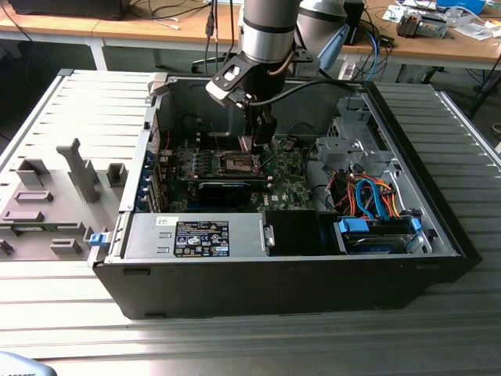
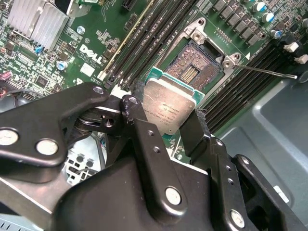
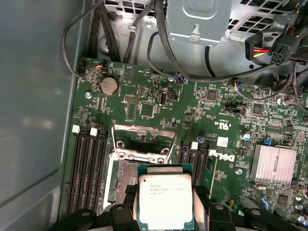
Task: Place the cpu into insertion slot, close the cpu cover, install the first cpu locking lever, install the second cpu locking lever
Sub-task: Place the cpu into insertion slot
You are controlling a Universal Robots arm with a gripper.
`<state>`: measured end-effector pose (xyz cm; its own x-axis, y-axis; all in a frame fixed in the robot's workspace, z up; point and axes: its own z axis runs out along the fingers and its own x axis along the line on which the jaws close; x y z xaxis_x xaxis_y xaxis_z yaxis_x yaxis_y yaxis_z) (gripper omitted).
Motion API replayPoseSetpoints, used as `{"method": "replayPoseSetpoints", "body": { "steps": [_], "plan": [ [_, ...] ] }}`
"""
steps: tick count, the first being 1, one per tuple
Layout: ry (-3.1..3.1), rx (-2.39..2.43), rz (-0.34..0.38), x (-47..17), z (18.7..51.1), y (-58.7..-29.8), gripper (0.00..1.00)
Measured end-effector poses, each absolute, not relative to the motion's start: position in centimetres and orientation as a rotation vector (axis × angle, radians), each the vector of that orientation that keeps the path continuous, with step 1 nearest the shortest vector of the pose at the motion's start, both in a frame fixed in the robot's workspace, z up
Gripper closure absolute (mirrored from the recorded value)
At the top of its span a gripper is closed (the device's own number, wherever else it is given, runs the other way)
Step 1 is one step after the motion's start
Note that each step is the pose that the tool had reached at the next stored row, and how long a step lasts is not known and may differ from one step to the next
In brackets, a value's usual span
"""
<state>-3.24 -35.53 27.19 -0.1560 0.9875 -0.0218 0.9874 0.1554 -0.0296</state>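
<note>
Zero steps done: black gripper (image 2: 168,103) clamps small silvery square cpu (image 3: 165,197) over empty socket (image 1: 239,163) mid-frame in exterior view; silver-grey frame cpu cover (image 3: 144,130), levers (image 2: 269,72) pending.

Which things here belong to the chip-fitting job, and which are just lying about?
Job: chip, held in the gripper; socket; socket cover; locking lever.
Lying about: heatsink; coin battery; cables; memory slots.

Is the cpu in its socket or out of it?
Out. The gripper holds the cpu by two edges above the socket, whose contacts lie bare in the second wrist view.
</note>
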Motion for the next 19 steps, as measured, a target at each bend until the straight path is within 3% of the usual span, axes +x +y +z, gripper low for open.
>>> {"method": "replayPoseSetpoints", "body": {
  "steps": [19],
  "plan": [
    [-2.349,-2.080,0.057,-3.24,27.10,-35.53,0.46]
  ]
}}
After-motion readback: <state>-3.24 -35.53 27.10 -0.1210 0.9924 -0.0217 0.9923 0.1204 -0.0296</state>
